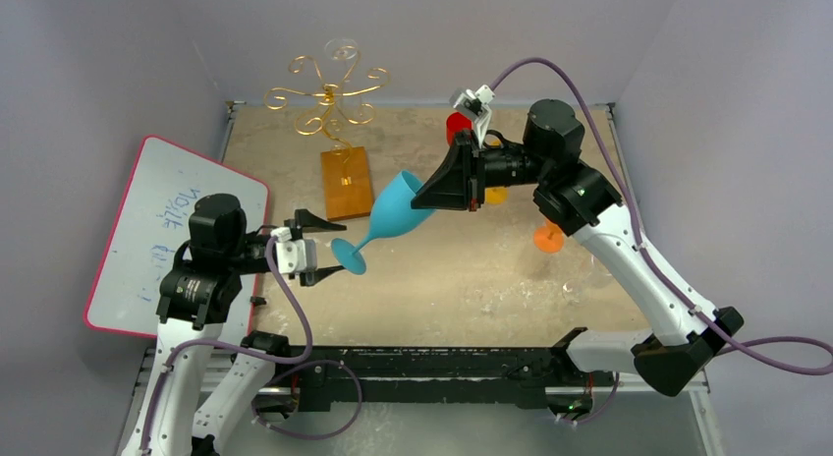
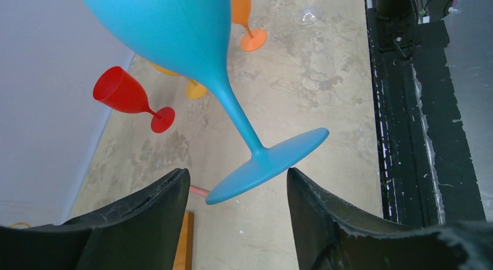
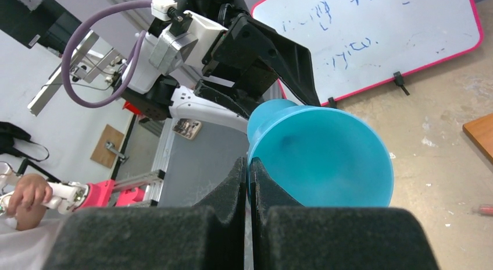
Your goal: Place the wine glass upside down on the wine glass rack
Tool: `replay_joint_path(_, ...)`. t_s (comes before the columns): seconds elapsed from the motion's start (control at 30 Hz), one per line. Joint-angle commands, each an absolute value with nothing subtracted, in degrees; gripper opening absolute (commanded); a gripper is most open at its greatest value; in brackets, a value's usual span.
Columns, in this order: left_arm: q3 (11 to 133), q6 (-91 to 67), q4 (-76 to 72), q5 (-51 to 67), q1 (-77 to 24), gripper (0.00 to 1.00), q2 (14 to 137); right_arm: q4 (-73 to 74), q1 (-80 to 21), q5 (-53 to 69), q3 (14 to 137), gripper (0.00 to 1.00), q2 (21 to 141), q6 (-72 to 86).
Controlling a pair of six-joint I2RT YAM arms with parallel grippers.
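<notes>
The glass (image 1: 393, 212) is hanging in the air at a tilt. Its bowl is pointing up toward the right gripper (image 1: 422, 195) and its foot down toward the left gripper (image 1: 341, 248). It looks like matte blue plastic, so it is probably light, stiff and not very fragile, though smooth enough to swivel in a thin pinch.

The right gripper is clamping the bowl's rim wall between its closed fingers. The left gripper's jaws are standing apart, straddling the foot without touching it, with the stem just ahead of them.

The mid-stem seems to be offering the best hold for turning the glass over, leaving the foot free to hook into a scroll. The rack (image 1: 329, 94) is standing well beyond the left gripper, apart from the glass.
</notes>
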State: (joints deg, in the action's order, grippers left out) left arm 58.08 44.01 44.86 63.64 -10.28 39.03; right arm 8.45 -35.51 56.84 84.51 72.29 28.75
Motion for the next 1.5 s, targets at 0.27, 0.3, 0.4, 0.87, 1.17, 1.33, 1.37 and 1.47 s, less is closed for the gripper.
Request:
replay_joint_path(0.27,61.8,46.2,46.3,66.5,-10.5,0.39,38.8,4.5,-35.3,59.4,84.6,0.00,73.2,29.6)
replay_joint_path(0.3,61.9,46.2,46.4,66.4,-10.6,0.32,38.8,4.4,-35.3,59.4,84.4,0.00,73.2,29.6)
replay_joint_path(0.4,62.4,46.0,46.4,65.7,-10.5,0.13,38.5,4.5,-35.3,59.4,84.3,0.00,73.1,29.5)
replay_joint_path(0.87,64.7,46.1,47.5,65.1,-10.6,0.00,39.3,5.7,-35.3,55.0,84.1,0.32,71.7,30.0)
replay_joint_path(1.17,65.9,47.6,50.0,62.9,-10.5,0.00,38.3,4.1,-35.3,48.4,82.9,0.64,69.3,32.7)
replay_joint_path(1.33,66.2,47.5,50.0,62.1,-10.5,0.00,38.0,3.8,-35.3,45.3,82.5,0.78,68.3,33.8)
replay_joint_path(1.37,66.3,47.5,50.0,61.7,-10.5,0.00,38.1,3.7,-35.3,44.8,82.5,0.80,68.1,34.0)
replay_joint_path(1.47,66.4,47.1,49.7,61.2,-10.5,0.00,38.0,3.4,-35.3,43.5,81.9,0.85,67.4,34.5)
